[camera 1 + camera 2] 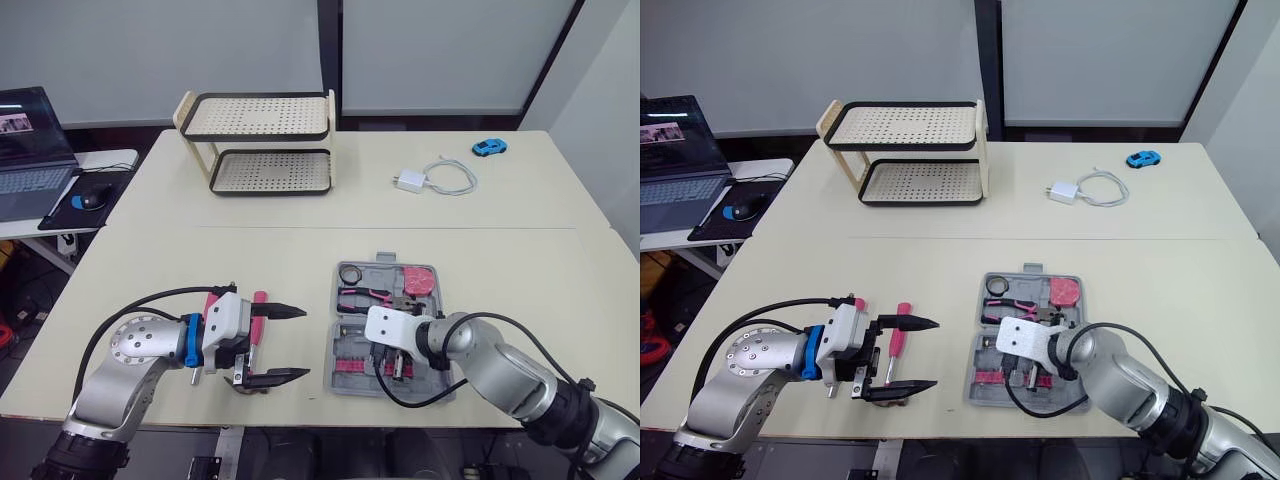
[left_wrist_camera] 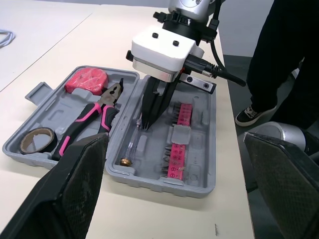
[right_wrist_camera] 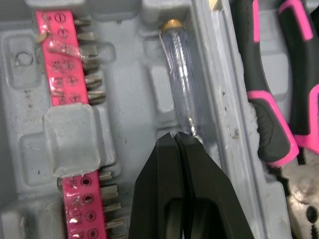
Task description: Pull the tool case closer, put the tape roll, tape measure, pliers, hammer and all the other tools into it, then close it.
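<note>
The grey tool case (image 1: 440, 385) lies open near the table's front edge. Its far half holds the tape roll (image 1: 350, 274), the pink tape measure (image 1: 418, 280) and the pink-handled pliers (image 1: 368, 296). In the near half are pink bit strips (image 3: 65, 69) and a clear screwdriver (image 3: 179, 84) lying in its slot. My right gripper (image 3: 182, 139) is shut, tips right beside that screwdriver's blade. To the left of the case my left gripper (image 1: 285, 343) stands wide open above the table. A pink-handled hammer (image 1: 258, 320) lies on the table between its fingers (image 2: 75, 189), partly hidden.
A two-tier perforated rack (image 1: 260, 140) stands at the back. A white charger with cable (image 1: 430, 178) and a blue toy car (image 1: 489, 146) lie back right. A laptop (image 1: 30, 150) and mouse (image 1: 92, 200) sit on a side desk. A person's legs (image 2: 284, 59) stand by the table's front.
</note>
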